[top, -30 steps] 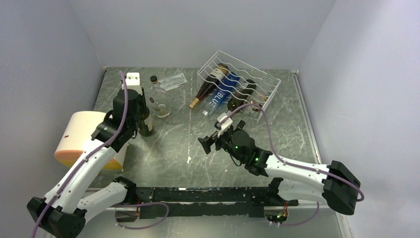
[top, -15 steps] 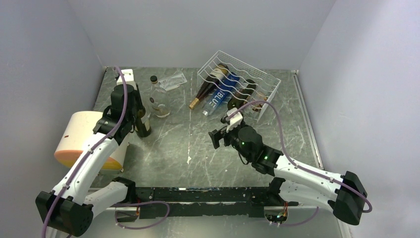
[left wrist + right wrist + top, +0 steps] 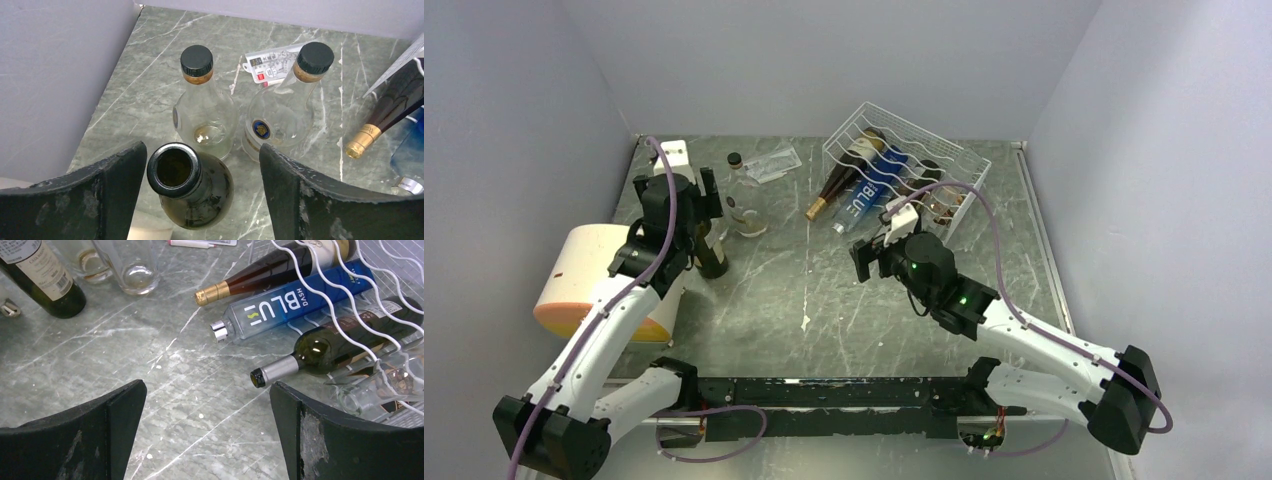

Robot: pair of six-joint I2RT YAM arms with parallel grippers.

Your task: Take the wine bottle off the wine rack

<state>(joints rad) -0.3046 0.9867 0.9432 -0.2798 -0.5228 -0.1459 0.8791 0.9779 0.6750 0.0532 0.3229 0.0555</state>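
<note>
The white wire wine rack stands at the back right, with several bottles lying in its cradles. Nearest my right gripper lies a dark green wine bottle with a silver capsule, neck pointing out of the rack. My right gripper hangs open just left of that neck, nothing between its fingers. At the left, an uncapped dark wine bottle stands upright on the table. My left gripper is open around its neck, fingers apart from the glass.
A blue bottle and a brown gold-capped bottle lie in the rack beside the dark one; a clear bottle lies at its right. Two clear black-capped bottles stand behind the left gripper. A cream cylinder lies at the left wall.
My left gripper has opened and let go of the upright dark bottle, which stays standing. The right arm has moved back and right, closer to the rack, still open.
</note>
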